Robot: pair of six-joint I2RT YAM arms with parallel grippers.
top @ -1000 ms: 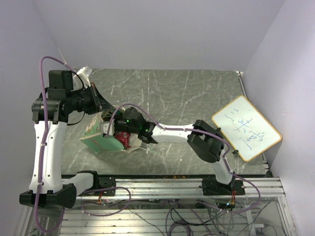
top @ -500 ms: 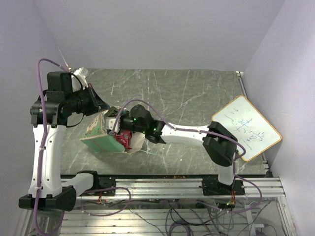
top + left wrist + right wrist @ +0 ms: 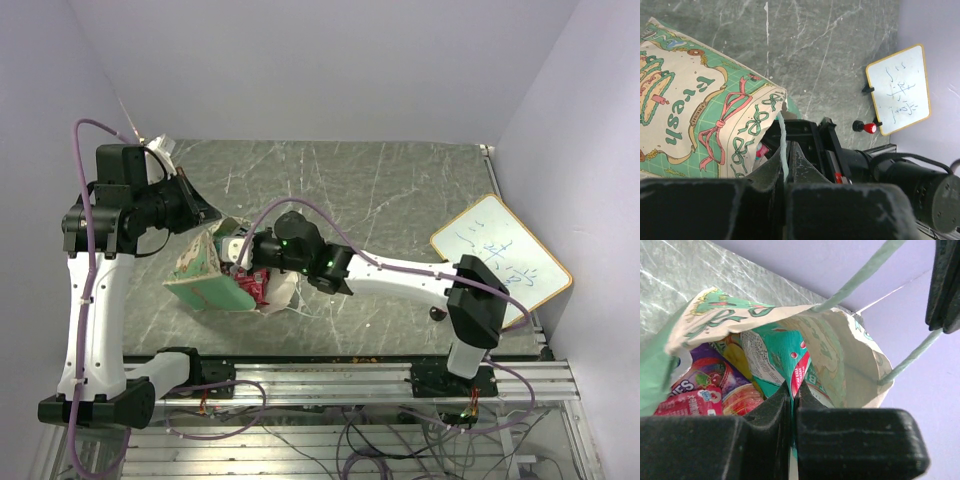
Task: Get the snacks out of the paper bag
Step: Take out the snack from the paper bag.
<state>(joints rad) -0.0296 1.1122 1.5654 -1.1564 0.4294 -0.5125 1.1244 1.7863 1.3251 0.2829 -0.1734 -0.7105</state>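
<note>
The paper bag point(image 3: 205, 280) lies tilted on the table at the left, its mouth turned toward the right arm; it also shows in the left wrist view point(image 3: 695, 120). My left gripper point(image 3: 786, 160) is shut on the bag's string handle point(image 3: 782, 135) and holds the mouth up. My right gripper point(image 3: 793, 392) is at the bag's mouth, shut on the edge of a green snack packet point(image 3: 790, 357). Purple and red packets point(image 3: 705, 385) lie beside it inside the bag point(image 3: 860, 360). In the top view the right gripper point(image 3: 243, 262) is at the bag's mouth.
A wood-framed whiteboard point(image 3: 500, 259) lies at the table's right edge, with a small red-topped black knob point(image 3: 866, 127) beside it. The grey marble table point(image 3: 350, 190) stretches behind the bag. A metal rail point(image 3: 340, 375) runs along the near edge.
My right arm has moved slightly right, drawing the gripper up at the bag's mouth. My left gripper has stayed at about the same height and the bag's mouth stands about where it did.
</note>
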